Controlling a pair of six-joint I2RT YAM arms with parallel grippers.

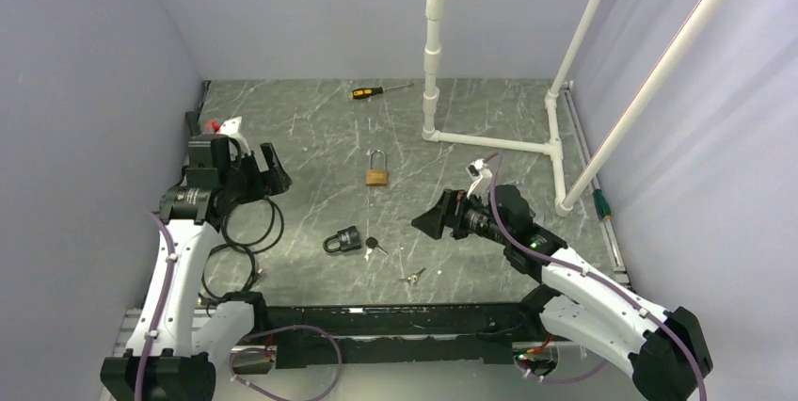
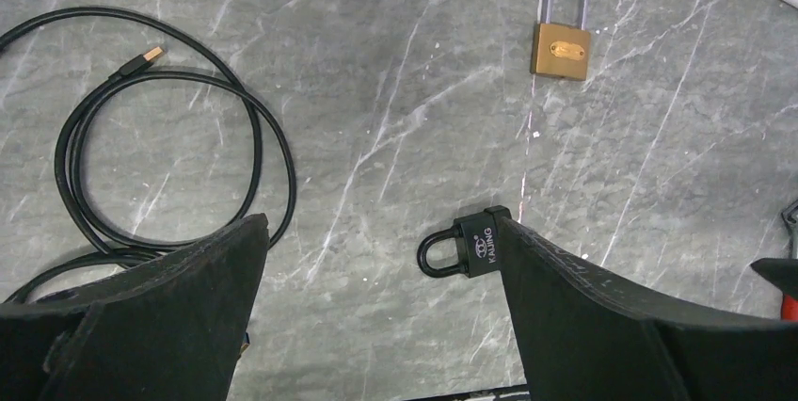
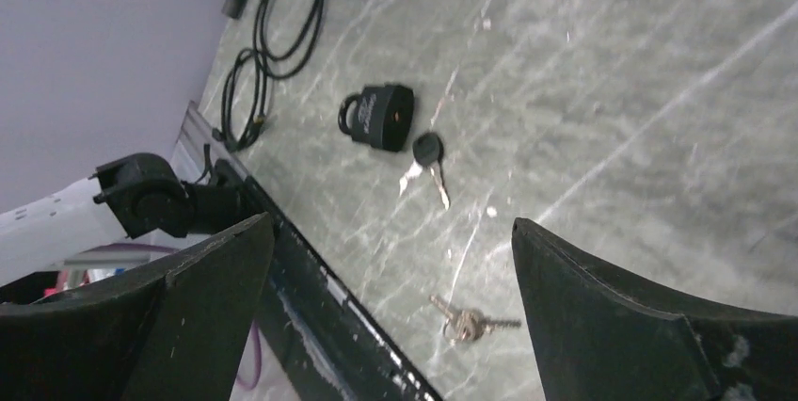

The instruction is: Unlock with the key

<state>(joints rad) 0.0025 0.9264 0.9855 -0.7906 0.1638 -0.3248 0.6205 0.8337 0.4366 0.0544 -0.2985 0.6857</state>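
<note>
A black padlock (image 1: 344, 240) lies on the table centre, also in the left wrist view (image 2: 466, 245) and right wrist view (image 3: 378, 116). A black-headed key (image 1: 373, 245) lies just right of it, also in the right wrist view (image 3: 429, 152). A small silver key pair (image 1: 411, 277) lies nearer the front edge (image 3: 464, 324). A brass padlock (image 1: 377, 171) lies farther back (image 2: 563, 47). My left gripper (image 1: 266, 168) is open and empty, above the table at the left. My right gripper (image 1: 429, 219) is open and empty, right of the keys.
A coiled black cable (image 1: 247, 236) lies by the left arm (image 2: 169, 152). A yellow-handled screwdriver (image 1: 370, 92) lies at the back. A white pipe frame (image 1: 489, 140) stands at the back right. The black rail of the table's front edge (image 3: 311, 269) is near the keys.
</note>
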